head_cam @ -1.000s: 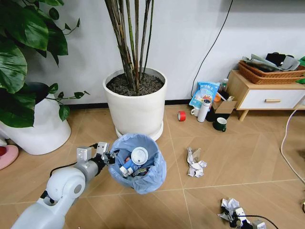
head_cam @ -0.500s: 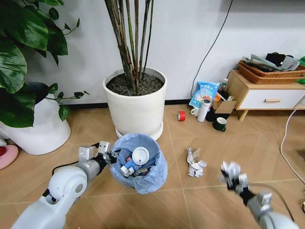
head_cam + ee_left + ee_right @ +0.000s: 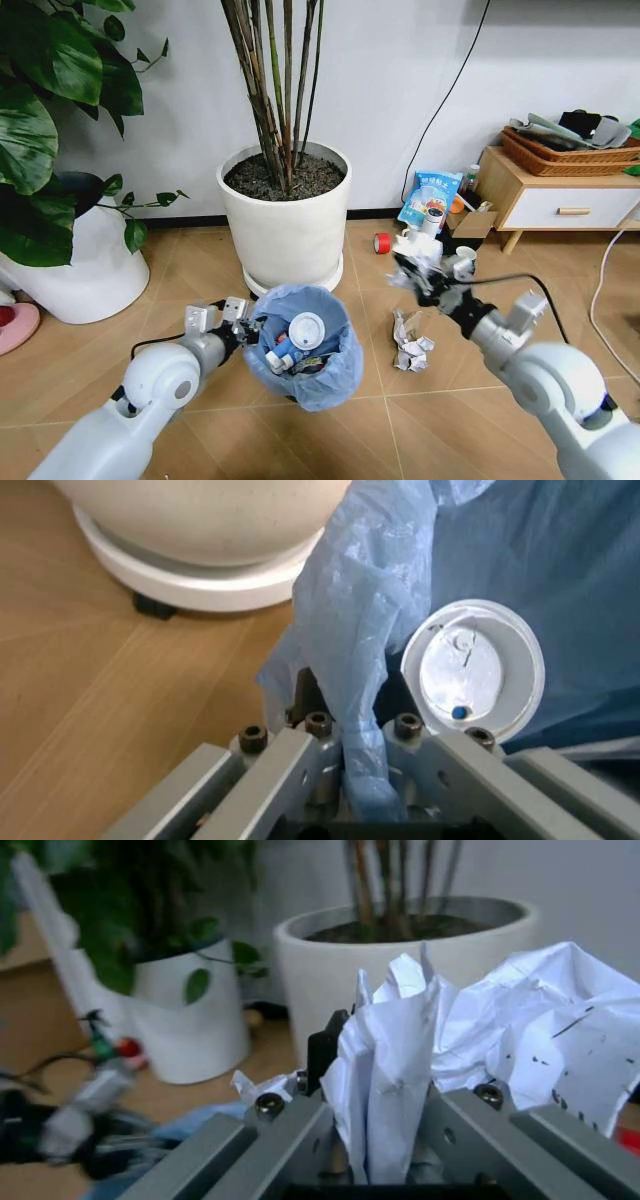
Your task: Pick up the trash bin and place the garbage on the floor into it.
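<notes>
My left pincer [image 3: 240, 322] is clenched on the rim of the small round blue-bagged trash bin [image 3: 300, 345]. My right pincer [image 3: 418, 268] grasps a crumpled white paper wad [image 3: 470, 1042], raised beside the bin; another wad [image 3: 409, 342] lies on the floor below it.

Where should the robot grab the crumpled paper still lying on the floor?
Probably from straight above. The crumpled paper on the floor lies low and spread out, with a taller folded ridge near its middle, so pinch that ridge. For now the right hand holds another paper wad, and the left hand holds the trash bin by its rim.
</notes>
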`<state>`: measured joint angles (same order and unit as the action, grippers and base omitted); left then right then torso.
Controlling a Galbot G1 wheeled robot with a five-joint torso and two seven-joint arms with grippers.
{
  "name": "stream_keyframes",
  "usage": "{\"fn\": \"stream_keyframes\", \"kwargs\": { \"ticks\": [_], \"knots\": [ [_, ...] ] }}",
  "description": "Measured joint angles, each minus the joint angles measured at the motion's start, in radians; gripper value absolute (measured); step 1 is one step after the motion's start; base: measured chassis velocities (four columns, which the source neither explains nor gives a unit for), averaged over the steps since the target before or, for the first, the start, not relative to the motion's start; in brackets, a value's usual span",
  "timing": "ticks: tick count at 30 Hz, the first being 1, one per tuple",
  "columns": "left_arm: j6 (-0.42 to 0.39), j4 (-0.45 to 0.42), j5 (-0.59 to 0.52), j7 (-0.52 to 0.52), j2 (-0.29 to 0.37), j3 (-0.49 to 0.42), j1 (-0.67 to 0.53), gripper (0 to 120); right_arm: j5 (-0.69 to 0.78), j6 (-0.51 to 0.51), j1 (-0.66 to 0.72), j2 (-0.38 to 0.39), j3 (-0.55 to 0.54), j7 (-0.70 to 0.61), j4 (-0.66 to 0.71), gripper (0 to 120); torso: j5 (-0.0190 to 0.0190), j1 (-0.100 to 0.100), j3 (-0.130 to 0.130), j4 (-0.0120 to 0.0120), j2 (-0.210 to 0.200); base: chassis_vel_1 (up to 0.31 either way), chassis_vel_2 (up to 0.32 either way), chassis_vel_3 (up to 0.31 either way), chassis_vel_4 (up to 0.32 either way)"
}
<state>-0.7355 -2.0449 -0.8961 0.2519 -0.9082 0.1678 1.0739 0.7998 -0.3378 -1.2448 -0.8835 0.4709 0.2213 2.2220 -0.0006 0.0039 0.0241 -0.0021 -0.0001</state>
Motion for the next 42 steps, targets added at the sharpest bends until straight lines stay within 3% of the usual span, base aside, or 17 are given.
{"fn": "stream_keyframes", "kwargs": {
  "ticks": [4, 6, 19, 25, 29, 39, 42],
  "knots": [
    [0.000, 0.014, -0.021, 0.014, -0.010, -0.031, -0.036, 0, 0.032, 0.000, 0.030, 0.032, -0.038, 0.006, -0.005, 0, -0.0003, 0.000, 0.000, -0.0001, 0.000, 0.000, 0.000, 0.000, 0.000],
    [0.000, 0.038, -0.071, 0.056, -0.030, -0.087, -0.102, 0, 0.034, 0.015, 0.085, 0.052, -0.109, 0.022, -0.034, 0, 0.0004, 0.000, 0.000, -0.0004, 0.000, 0.000, 0.000, 0.000, 0.000],
    [0.000, 0.093, -0.131, 0.092, -0.052, -0.164, -0.218, 0, 0.036, -0.038, 0.252, 0.018, -0.375, 0.010, -0.102, 1, -0.0002, 0.000, 0.000, -0.0001, 0.000, 0.000, 0.000, 0.000, 0.000],
    [0.000, 0.093, -0.134, 0.088, -0.048, -0.151, -0.216, 0, 0.024, -0.045, 0.265, 0.013, -0.405, 0.006, -0.121, 18, -0.0002, 0.000, 0.000, -0.0002, 0.000, 0.000, 0.000, 0.000, 0.000],
    [0.000, 0.095, -0.134, 0.084, -0.045, -0.135, -0.209, 0, 0.000, -0.047, 0.274, 0.003, -0.418, 0.004, -0.154, 39, 0.0001, 0.000, 0.000, -0.0002, 0.000, 0.000, 0.000, 0.000, 0.000],
    [0.000, 0.095, -0.132, 0.079, -0.047, -0.133, -0.208, 0, -0.017, -0.041, 0.280, -0.007, -0.419, -0.012, -0.167, 71, -0.0001, 0.000, 0.000, -0.0002, 0.000, 0.000, 0.000, 0.000, 0.000],
    [0.000, 0.095, -0.128, 0.076, -0.048, -0.131, -0.207, 0, -0.018, -0.039, 0.283, -0.014, -0.394, -0.043, -0.164, 86, 0.0000, 0.000, 0.000, -0.0002, 0.000, 0.000, 0.000, 0.000, 0.000]
  ]
}}
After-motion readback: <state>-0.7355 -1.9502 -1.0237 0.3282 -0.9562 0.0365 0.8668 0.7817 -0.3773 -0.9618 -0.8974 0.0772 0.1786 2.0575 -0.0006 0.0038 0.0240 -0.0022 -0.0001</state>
